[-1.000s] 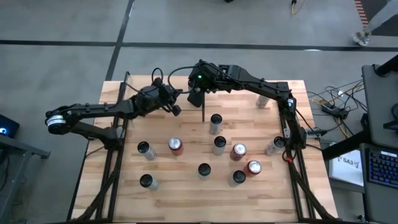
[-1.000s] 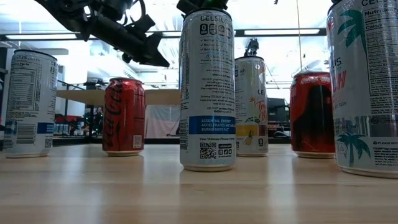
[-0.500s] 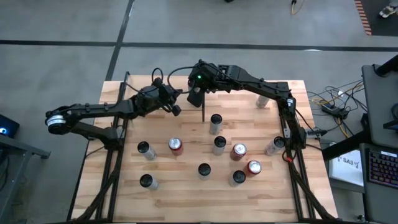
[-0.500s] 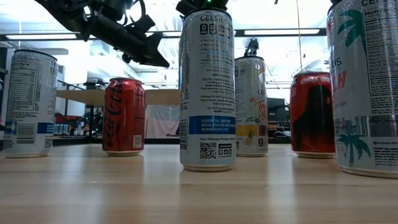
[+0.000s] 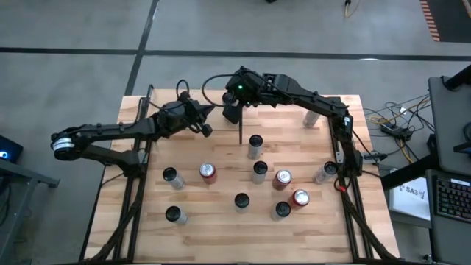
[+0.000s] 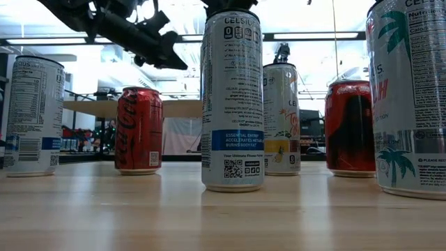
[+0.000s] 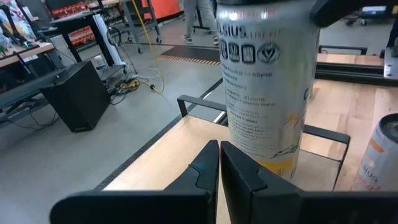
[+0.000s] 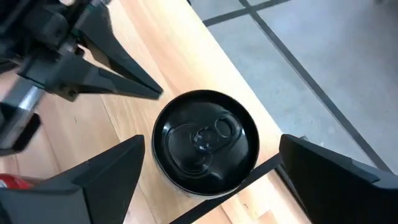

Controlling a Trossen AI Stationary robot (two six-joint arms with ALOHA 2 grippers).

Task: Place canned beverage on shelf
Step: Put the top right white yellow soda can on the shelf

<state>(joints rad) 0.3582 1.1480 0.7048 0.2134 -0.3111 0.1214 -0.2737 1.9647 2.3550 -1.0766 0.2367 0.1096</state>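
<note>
**A:** What could go wrong?

**B:** The tall silver can with a black lid (image 8: 205, 140) stands at the far edge of the small pale wood shelf (image 5: 184, 114), between the spread-open fingers of the right gripper (image 8: 208, 168). It could be tipped if clipped by a finger on withdrawal. The left gripper (image 7: 219, 165), closed and empty, is close beside.

**A:** And the can?

**B:** It is upright and undented on the shelf.

We saw a pale wooden plank table (image 5: 221, 221) with a smooth, faintly satiny finish. The tall silver metal can (image 6: 232, 97) looked glossy, its printed wrap catching light, and the red metal can (image 6: 139, 130) shone likewise. The black can lid (image 8: 205, 140) was glossy metal. The left arm's dark fingers (image 7: 205, 171) looked like matt plastic.
</note>
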